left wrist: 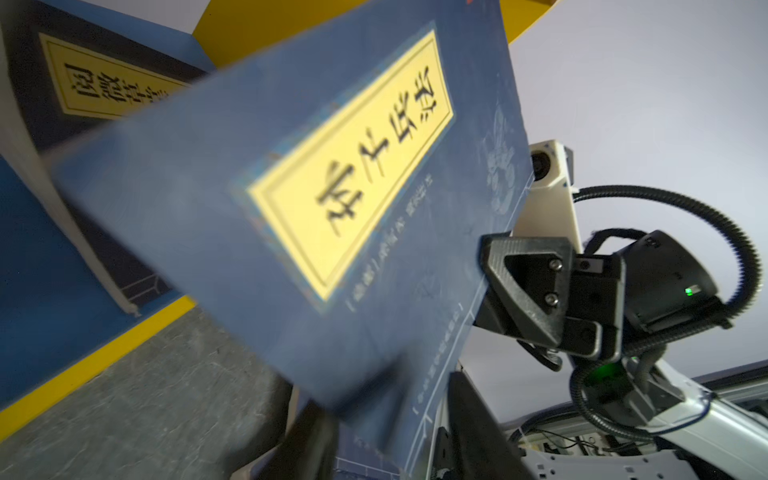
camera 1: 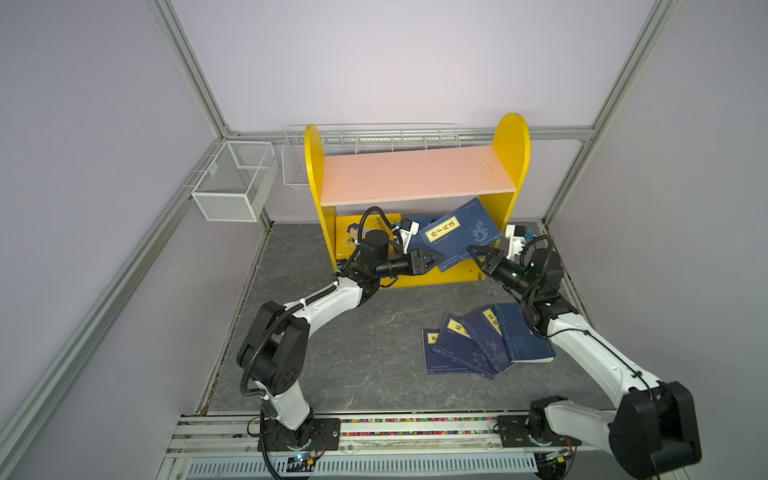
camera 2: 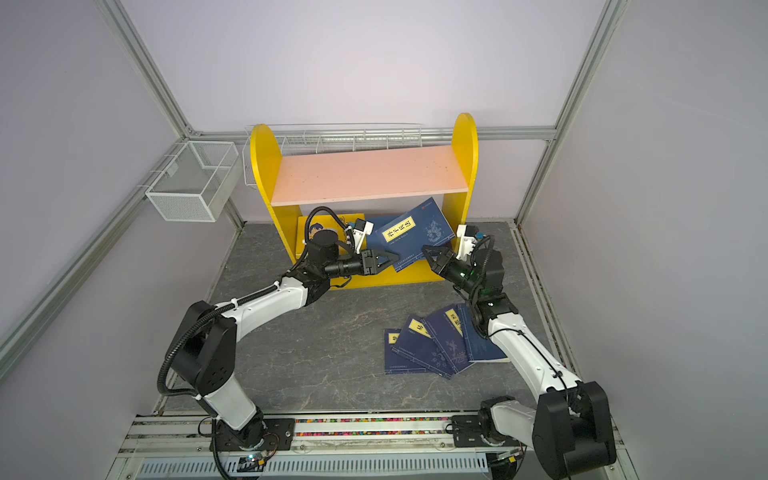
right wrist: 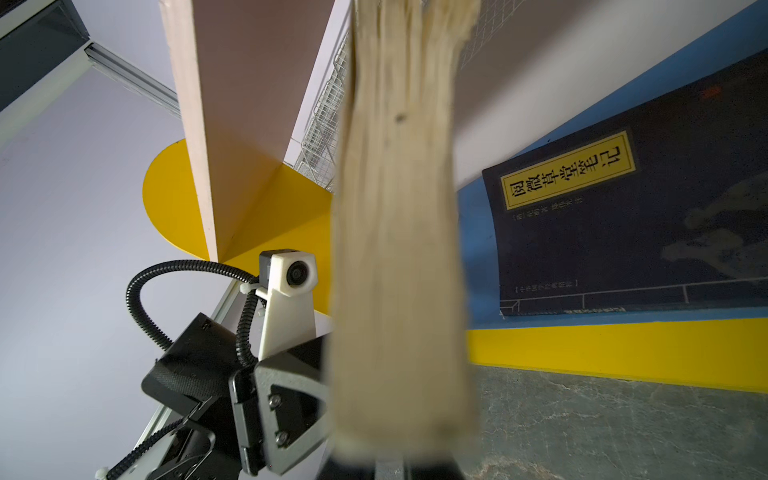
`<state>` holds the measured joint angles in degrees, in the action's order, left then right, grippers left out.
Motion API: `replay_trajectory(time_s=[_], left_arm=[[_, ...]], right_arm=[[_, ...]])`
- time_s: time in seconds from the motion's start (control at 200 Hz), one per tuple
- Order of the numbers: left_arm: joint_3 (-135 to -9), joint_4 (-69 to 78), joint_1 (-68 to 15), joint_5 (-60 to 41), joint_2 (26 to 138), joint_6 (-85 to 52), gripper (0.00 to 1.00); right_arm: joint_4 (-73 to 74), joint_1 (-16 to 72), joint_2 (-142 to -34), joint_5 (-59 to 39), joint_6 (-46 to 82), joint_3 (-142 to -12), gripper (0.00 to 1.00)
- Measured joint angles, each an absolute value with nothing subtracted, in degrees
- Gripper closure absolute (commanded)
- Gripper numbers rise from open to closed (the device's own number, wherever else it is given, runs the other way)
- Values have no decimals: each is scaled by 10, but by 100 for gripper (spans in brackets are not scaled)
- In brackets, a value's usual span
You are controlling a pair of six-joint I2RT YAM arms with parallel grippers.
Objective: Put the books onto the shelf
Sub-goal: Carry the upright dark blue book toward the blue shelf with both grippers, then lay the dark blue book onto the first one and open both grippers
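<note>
**Listener:** Where is the book you are working on?

**Operator:** I have one navy book [camera 1: 457, 232] with a yellow title label raised off the desk [camera 1: 332, 353]. It is tilted, cover facing up, at the open front of the shelf [camera 1: 513, 166]. The shelf stands at 12 o'clock on the desk. The book's far corner lies just under the front edge of the pink upper board [camera 1: 415, 174]. I cannot tell whether it touches the shelf.

**Listener:** How do the jaws stand?

**Operator:** My right gripper [camera 1: 473, 251] is at the book's 5 o'clock edge, jaws pressed together and pinching it. In the right wrist view the cream page edges rise straight out of them. My left gripper [camera 1: 438, 258] is at the book's 7 o'clock corner with its jaws spread, one on each side of the cover.

**Listener:** And the other books?

**Operator:** A dark book [right wrist: 644, 228] with a yellow label sits in the lower compartment, on the blue lower board [right wrist: 478, 249]. A yellow book [camera 1: 353, 237] with a cartoon boy lies flat at that compartment's 9 o'clock end, cover facing up. Four more navy books [camera 1: 478, 345] lie fanned and overlapping at 4 o'clock on the desk. A white wire basket [camera 1: 232, 183] hangs at 10 o'clock.
</note>
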<state>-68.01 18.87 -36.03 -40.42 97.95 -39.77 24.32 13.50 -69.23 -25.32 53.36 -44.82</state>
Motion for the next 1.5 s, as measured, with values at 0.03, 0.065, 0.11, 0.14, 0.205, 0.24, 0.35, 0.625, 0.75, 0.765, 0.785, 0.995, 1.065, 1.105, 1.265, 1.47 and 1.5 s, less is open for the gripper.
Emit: replay_trajectory(time_s=[0.03, 0.065, 0.11, 0.14, 0.205, 0.24, 0.35, 0.625, 0.75, 0.765, 0.785, 0.995, 1.065, 1.105, 1.265, 1.47, 1.5], left_arm=[[-679, 175, -361, -389, 973, -389, 32], [-674, 162, -362, -369, 962, -379, 31], [-666, 143, -362, -340, 944, -369, 30], [-659, 131, -362, -317, 928, -361, 30], [-648, 107, -362, -274, 893, -343, 30], [-643, 98, -362, -254, 876, -335, 30], [-634, 77, -361, -211, 835, -308, 30], [-616, 36, -361, -178, 826, -277, 30], [-615, 14, -361, -178, 824, -267, 30], [-615, 12, -361, -177, 823, -264, 30], [-615, 10, -361, -177, 823, -263, 30], [-615, -13, -361, -175, 808, -247, 30], [-615, -16, -361, -175, 807, -247, 30], [-615, -17, -361, -175, 806, -247, 30], [-615, -20, -361, -175, 806, -247, 30], [-615, -20, -361, -176, 814, -248, 31], [-616, -20, -361, -177, 818, -248, 31]], right_arm=[[243, 136, -697, -245, 534, -449, 88], [243, 136, -703, -236, 536, -451, 88], [244, 137, -714, -222, 540, -452, 88], [246, 137, -722, -215, 542, -453, 88], [252, 138, -744, -200, 550, -456, 88], [260, 138, -756, -194, 556, -459, 89], [296, 140, -801, -180, 578, -467, 88], [375, 147, -878, -147, 635, -482, 88], [390, 157, -896, -133, 656, -489, 86], [392, 158, -897, -131, 660, -490, 86], [395, 160, -899, -128, 664, -491, 86], [406, 169, -903, -91, 691, -489, 71], [404, 171, -903, -80, 697, -487, 56], [401, 172, -902, -74, 699, -486, 50], [353, 172, -894, -38, 703, -483, 42], [246, 166, -848, -1, 688, -477, 37], [227, 166, -837, 2, 678, -477, 37]])
